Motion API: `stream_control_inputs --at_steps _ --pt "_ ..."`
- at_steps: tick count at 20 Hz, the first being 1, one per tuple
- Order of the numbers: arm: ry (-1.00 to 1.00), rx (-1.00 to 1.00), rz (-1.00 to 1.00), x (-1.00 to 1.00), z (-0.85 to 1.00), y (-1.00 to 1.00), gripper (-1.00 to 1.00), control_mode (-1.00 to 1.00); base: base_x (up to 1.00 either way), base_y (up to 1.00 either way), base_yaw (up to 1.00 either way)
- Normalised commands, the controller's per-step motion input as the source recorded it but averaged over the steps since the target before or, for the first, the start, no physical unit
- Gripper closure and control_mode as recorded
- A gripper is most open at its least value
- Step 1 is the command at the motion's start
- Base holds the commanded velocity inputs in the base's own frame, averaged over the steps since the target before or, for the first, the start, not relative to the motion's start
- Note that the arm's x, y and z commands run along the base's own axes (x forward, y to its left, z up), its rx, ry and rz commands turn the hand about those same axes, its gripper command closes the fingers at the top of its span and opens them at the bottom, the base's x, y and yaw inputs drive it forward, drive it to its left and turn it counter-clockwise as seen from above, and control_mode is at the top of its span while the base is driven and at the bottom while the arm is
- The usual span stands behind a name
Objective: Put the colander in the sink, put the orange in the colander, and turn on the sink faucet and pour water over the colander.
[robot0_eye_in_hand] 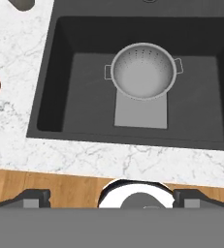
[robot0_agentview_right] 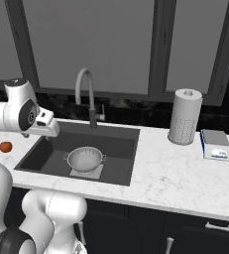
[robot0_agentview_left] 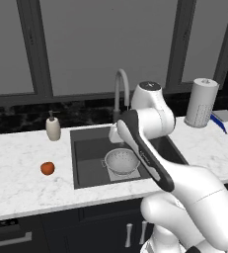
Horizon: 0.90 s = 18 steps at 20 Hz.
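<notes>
White marble counter (robot0_agentview_left: 17, 168) runs beneath dark windows, with the dark grey sink (robot0_agentview_left: 86, 173) set into it. Inside the basin, the silver colander (robot0_agentview_left: 121, 161) sits upright on the light square at the bottom. The gripper (robot0_eye_in_hand: 111, 198) hangs above the sink's front edge, its fingers spread wide and holding nothing. The small orange (robot0_agentview_left: 47, 168) lies on the counter, well apart to the hand's left, beyond the sink's rim.

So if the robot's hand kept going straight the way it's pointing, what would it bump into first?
Probably the colander. The open gripper looks down into the sink, and the colander sits near the middle of its view, empty and upright on the bottom. Depth is hard to judge, so it might meet the sink floor just beside it.
</notes>
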Motion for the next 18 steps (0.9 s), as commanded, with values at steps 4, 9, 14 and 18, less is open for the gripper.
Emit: stream_control_inputs --at_steps 4,9,14,18 --pt "0.00 0.00 0.03 0.00 0.00 0.15 -1.00 -1.00 0.00 0.00 0.00" --pt "0.00 0.00 0.01 0.00 0.00 0.22 -1.00 -1.00 0.00 0.00 0.00" --pt "0.00 0.00 0.00 0.00 0.00 0.29 -1.00 -1.00 0.00 0.00 0.00" --pt "0.00 0.00 0.00 0.00 0.00 0.29 -1.00 -1.00 0.00 0.00 0.00"
